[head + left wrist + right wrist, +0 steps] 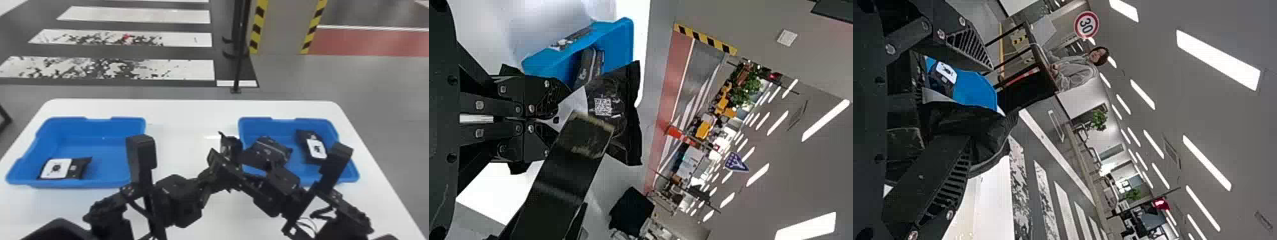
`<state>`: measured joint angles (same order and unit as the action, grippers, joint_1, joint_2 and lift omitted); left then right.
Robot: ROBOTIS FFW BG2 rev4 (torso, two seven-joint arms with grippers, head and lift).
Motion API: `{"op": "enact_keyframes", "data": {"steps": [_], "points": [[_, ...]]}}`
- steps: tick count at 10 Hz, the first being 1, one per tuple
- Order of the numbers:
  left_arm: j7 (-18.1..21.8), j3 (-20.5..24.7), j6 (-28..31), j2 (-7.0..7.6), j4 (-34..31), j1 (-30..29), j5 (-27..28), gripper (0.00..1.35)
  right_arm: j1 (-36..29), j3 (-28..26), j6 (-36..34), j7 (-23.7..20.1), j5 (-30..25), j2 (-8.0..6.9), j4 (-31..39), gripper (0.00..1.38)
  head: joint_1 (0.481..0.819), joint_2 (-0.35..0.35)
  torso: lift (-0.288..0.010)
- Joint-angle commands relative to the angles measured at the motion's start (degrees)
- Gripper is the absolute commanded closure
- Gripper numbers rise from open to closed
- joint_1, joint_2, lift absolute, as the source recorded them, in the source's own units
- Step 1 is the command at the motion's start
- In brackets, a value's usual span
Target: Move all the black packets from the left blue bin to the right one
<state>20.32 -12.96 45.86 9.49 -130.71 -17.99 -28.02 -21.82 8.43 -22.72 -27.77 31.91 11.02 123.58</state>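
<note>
Mid-table, between the bins, my left gripper [214, 175] holds a black packet [227, 143]; in the left wrist view, left gripper [554, 119] is shut on that packet's [625, 95] white-labelled end. Right gripper [225, 150] has its fingers apart around the same packet; in the right wrist view, the fingers of right gripper [975, 120] stand on either side of the packet [990, 132]. The left blue bin [102, 143] has one black packet [77, 168] with a white label near its front. Inside the right blue bin [282, 126] lie a dark packet [268, 151] and a white-labelled one [303, 137].
Both bins stand on a white table [185, 116], with my arms crossing its front middle. A thin black post [238, 63] stands on the floor beyond the table's far edge.
</note>
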Motion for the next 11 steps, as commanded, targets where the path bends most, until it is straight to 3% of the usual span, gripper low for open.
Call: {"op": "enact_keyframes", "data": {"steps": [1, 2, 6, 7, 8, 9, 11], "points": [[-0.01, -0.29, 0.12, 0.09, 0.01, -0.01, -0.43, 1.21, 0.59, 0.02, -0.76, 0.35, 0.19, 0.05, -0.47, 0.86, 0.695, -0.072, -0.140], [0.08, -0.18, 0.12, 0.09, 0.01, -0.01, -0.54, 1.21, 0.31, 0.02, -0.62, 0.96, -0.15, -0.04, -0.19, 1.22, 0.695, -0.077, -0.140], [0.25, 0.85, -0.30, -0.09, 0.01, -0.43, -1.46, 1.19, -0.12, -0.09, 0.36, 1.23, -1.06, -0.12, 0.66, 1.27, 0.695, -0.079, -0.140], [0.16, 1.65, -0.02, -0.35, 0.01, -0.71, -2.71, 0.92, -0.12, -0.32, 0.50, 1.23, -1.06, -0.12, 0.66, 1.27, 0.695, -0.078, -0.140], [0.08, 3.02, 1.39, -0.70, 0.01, -1.27, -3.06, 0.37, -0.12, -1.01, 0.78, 1.23, -1.06, -0.30, 0.66, 1.27, 0.695, -0.075, -0.140], [0.08, 4.16, 1.53, -0.97, 0.01, -2.54, -3.17, 0.08, 0.03, -2.15, 0.78, 1.31, -1.06, -0.48, 0.38, 1.27, 0.695, -0.073, -0.140], [0.78, 7.36, 1.53, -2.02, -0.42, -5.77, -4.20, 0.15, 0.87, -4.78, 1.07, 1.66, -1.06, -0.65, -0.47, 1.27, 0.695, -0.074, -0.140]]}}
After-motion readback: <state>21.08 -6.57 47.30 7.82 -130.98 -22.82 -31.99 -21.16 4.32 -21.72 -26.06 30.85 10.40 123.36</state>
